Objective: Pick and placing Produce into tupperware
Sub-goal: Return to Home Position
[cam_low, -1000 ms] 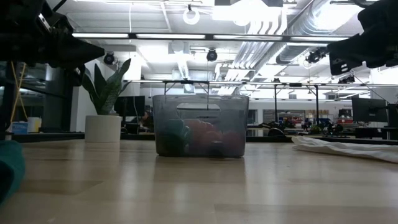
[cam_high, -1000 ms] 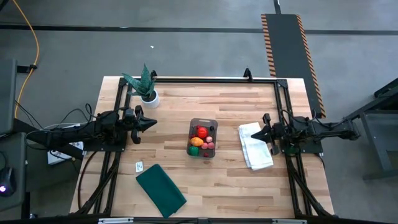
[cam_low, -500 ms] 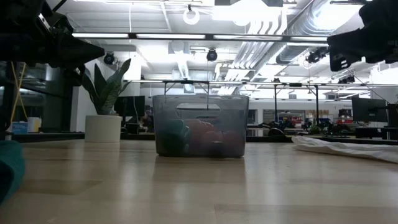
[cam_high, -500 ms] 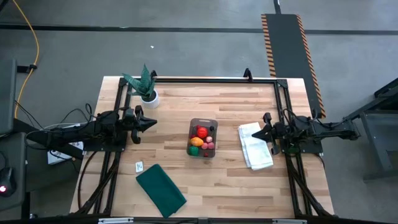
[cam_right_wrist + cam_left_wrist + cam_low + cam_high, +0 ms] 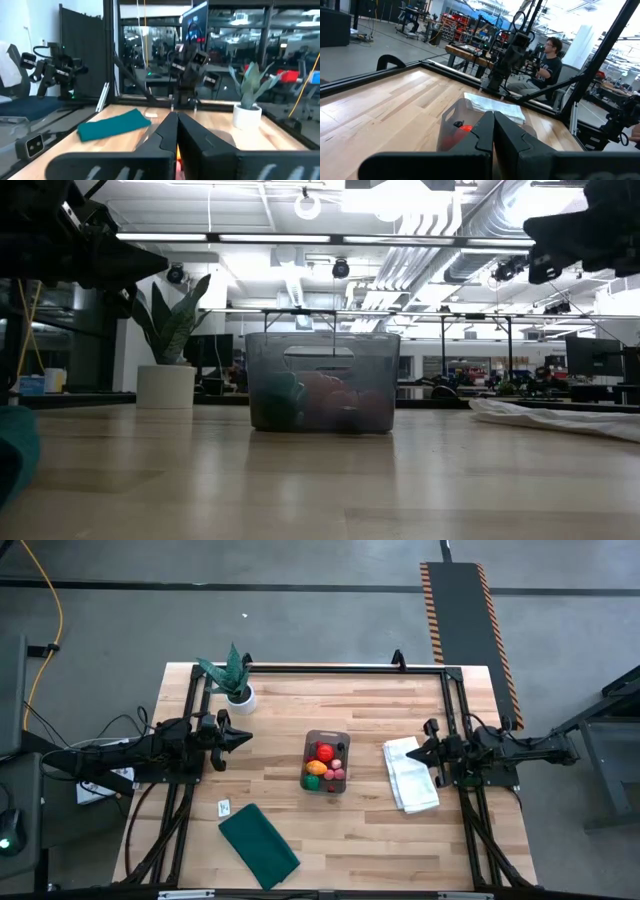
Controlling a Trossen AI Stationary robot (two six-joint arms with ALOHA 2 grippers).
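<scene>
With the produce (image 5: 324, 752) lying in the tupperware (image 5: 328, 731) at the centre of the worktop (image 5: 380, 700) and the left pincer (image 5: 244, 737) and right pincer (image 5: 409, 752) held closed and empty near opposite edges, only the cloth (image 5: 414, 788) under the right one could be snagged by a low retreat.

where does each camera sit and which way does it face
High: overhead, straight down on the wooden table; left gripper and right gripper flank the clear grey-tinted plastic container.
Low: tabletop height, level at the container; both grippers in the upper corners.
Left wrist: past its shut fingers toward the container.
Right wrist: past its shut fingers toward the dark green cloth.
Shared: high and low both show the container.
</scene>
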